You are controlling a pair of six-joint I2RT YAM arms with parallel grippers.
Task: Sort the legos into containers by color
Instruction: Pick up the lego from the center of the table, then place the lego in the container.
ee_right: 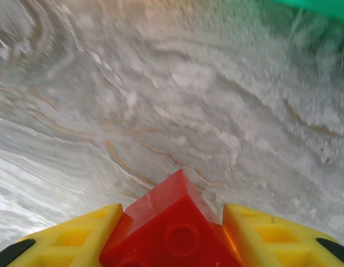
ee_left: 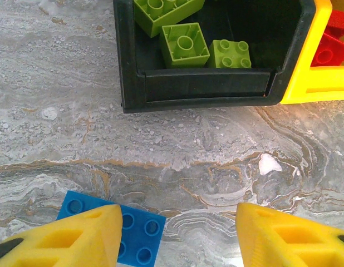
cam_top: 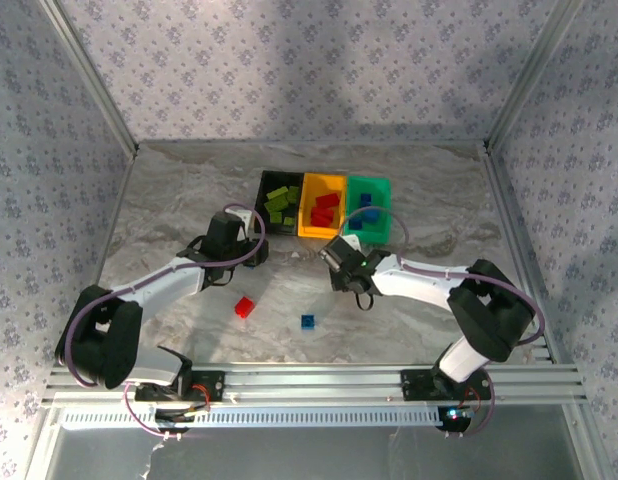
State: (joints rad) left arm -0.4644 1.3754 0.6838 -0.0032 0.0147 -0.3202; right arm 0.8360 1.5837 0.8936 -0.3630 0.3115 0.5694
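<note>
My right gripper is shut on a red lego, held corner-forward above the marble table. In the top view the right gripper hovers just in front of the orange-yellow container. My left gripper is open in front of the black container, which holds lime green legos. A blue lego lies on the table, partly under the left finger, not between the jaws. The left gripper sits near the black container's front-left corner. The green container holds blue legos.
A loose red lego and a loose blue lego lie on the table between the arms, nearer the bases. Red legos fill the orange-yellow container. Metal frame posts and patterned walls close in the table.
</note>
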